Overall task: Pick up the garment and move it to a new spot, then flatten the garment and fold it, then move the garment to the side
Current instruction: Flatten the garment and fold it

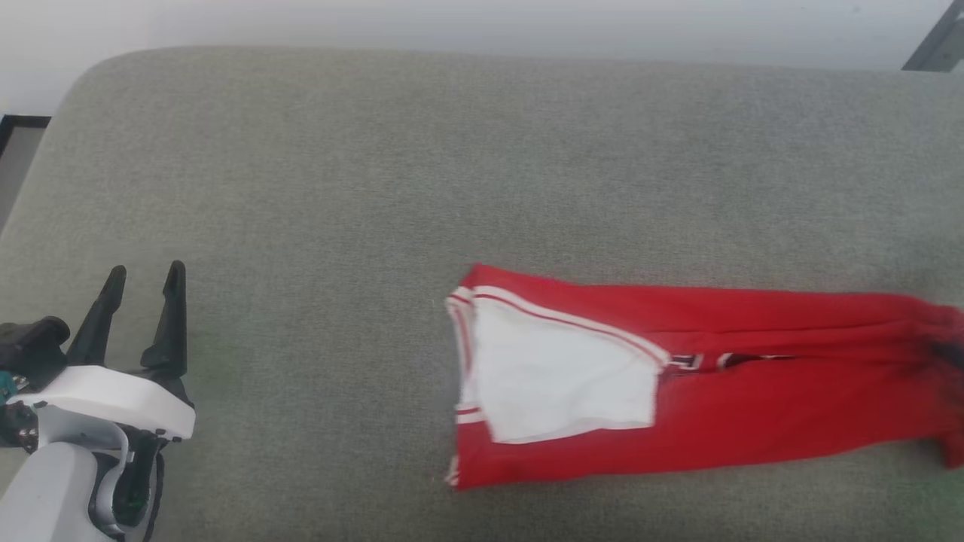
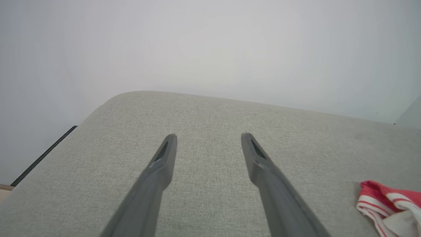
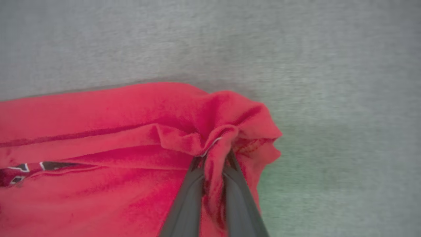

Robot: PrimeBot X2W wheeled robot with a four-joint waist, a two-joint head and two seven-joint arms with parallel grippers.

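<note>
A grey fabric cushion [image 1: 301, 188] stands before a pale wall [image 1: 482, 22]. The garment [image 1: 753, 376] lies stretched long on the front right part, with the white sleeve [image 1: 557, 376] toward the middle. The right gripper [image 3: 213, 158] pinches a bunched red fold at the garment's right end between its 2 fingers. The left gripper [image 1: 147, 269] hovers wide and empty near the front left corner, well apart from the garment.
</note>
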